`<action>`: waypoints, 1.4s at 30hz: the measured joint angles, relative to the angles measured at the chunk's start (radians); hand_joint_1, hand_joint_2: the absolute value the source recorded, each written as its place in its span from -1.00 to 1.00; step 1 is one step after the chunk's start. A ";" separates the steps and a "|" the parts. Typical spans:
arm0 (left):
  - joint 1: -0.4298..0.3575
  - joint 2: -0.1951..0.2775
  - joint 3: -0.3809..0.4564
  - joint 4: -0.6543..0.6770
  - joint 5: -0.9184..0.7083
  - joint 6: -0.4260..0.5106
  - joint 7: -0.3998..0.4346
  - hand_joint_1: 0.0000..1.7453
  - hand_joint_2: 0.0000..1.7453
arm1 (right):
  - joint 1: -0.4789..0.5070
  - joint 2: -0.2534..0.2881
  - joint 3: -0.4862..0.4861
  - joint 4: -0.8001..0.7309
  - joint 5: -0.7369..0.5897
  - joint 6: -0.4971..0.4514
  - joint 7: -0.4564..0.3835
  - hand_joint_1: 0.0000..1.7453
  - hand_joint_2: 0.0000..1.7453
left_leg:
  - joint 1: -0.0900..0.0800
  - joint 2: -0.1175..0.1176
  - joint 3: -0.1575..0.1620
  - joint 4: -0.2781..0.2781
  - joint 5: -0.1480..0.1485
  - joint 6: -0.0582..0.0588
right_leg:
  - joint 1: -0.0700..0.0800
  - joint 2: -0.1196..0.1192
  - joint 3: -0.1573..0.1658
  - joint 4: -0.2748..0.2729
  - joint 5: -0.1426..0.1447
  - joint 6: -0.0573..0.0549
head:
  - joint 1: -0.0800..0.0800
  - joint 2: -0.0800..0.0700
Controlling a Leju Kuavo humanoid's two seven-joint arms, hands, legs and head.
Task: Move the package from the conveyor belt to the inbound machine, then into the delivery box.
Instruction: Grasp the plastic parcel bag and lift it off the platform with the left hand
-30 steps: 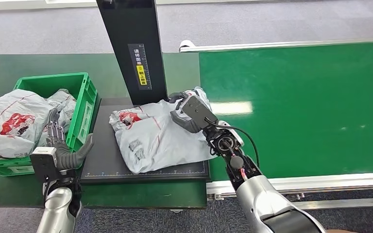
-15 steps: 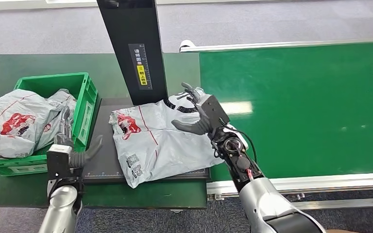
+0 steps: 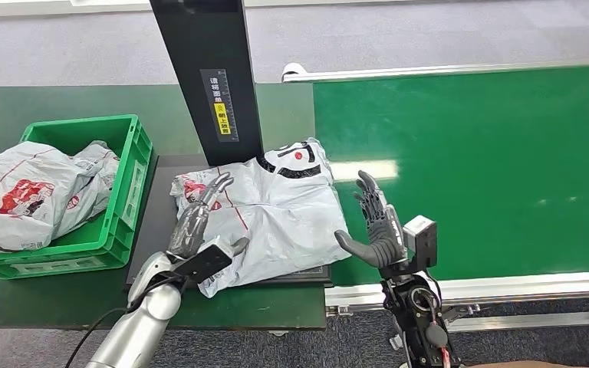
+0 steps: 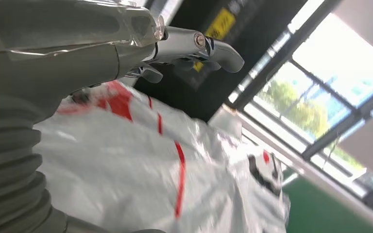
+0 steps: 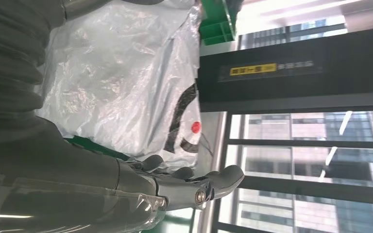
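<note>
The grey package (image 3: 276, 211) with red and black print lies flat on the black platform (image 3: 157, 230) of the inbound machine, at the foot of its black column (image 3: 207, 77). My left hand (image 3: 198, 222) is open, fingers stretched over the package's left part near the red print; whether it touches is unclear. In the left wrist view the left hand (image 4: 77, 58) sits just above the package (image 4: 126, 170). My right hand (image 3: 376, 226) is open and raised upright, clear of the package, at the near left corner of the green conveyor belt (image 3: 468, 169). The right wrist view shows the right hand (image 5: 126, 189) beside the package (image 5: 116, 82).
A green crate (image 3: 134, 184) stands left of the platform with grey packages (image 3: 31, 192) piled in it and hanging over its left side. A dark green table (image 3: 38, 100) carries the crate and the machine. The belt's metal rail (image 3: 506, 287) runs along the front.
My right hand moved away from the package and drew back toward me, still open. My left hand swung from beside the crate to over the package's left part. The package lies flatter.
</note>
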 joint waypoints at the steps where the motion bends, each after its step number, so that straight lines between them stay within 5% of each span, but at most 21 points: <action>1: -0.015 0.000 -0.014 0.027 -0.003 0.002 -0.002 -1.00 1.00 | 0.013 -0.002 -0.001 -0.028 -0.005 0.003 0.001 -1.00 1.00 | 0.000 0.000 0.000 0.000 0.000 0.000 | 0.000 0.000 0.000 0.000 0.000 0.000 | 0.000 0.000; 17: -0.256 -0.035 -0.200 0.510 -0.230 0.070 0.053 -1.00 1.00 | 0.077 -0.012 0.056 -0.222 -0.062 0.012 -0.012 -1.00 1.00 | 0.000 -0.002 0.003 0.000 0.000 0.000 | 0.000 0.000 0.004 0.000 0.000 0.000 | 0.000 0.000; 18: -0.265 -0.037 -0.205 0.526 -0.231 0.071 0.051 -0.85 1.00 | 0.078 -0.012 0.058 -0.222 -0.062 0.011 -0.012 -1.00 1.00 | 0.000 -0.002 0.003 0.000 0.000 0.000 | 0.000 0.000 0.005 0.000 0.000 0.000 | 0.000 0.000; 21: -0.282 -0.042 -0.215 0.560 -0.233 0.072 0.050 0.64 1.00 | 0.079 -0.012 0.061 -0.222 -0.063 0.008 -0.012 -1.00 1.00 | 0.000 -0.002 0.005 0.000 0.000 0.000 | 0.000 -0.001 0.007 0.000 0.000 0.000 | 0.000 0.000; 22: -0.284 -0.043 -0.217 0.567 -0.234 0.072 0.049 0.99 1.00 | 0.079 -0.012 0.062 -0.222 -0.063 0.007 -0.012 -1.00 1.00 | 0.000 -0.002 0.006 0.000 0.000 0.000 | 0.000 -0.001 0.008 0.000 0.000 0.000 | 0.000 0.000; 42: -0.263 -0.033 -0.231 0.513 -0.156 0.167 -0.031 1.00 1.00 | 0.106 -0.012 0.058 -0.224 -0.054 -0.039 -0.002 -1.00 1.00 | 0.000 -0.002 0.005 0.000 0.000 0.000 | 0.000 -0.001 0.006 0.000 0.000 0.000 | 0.000 0.000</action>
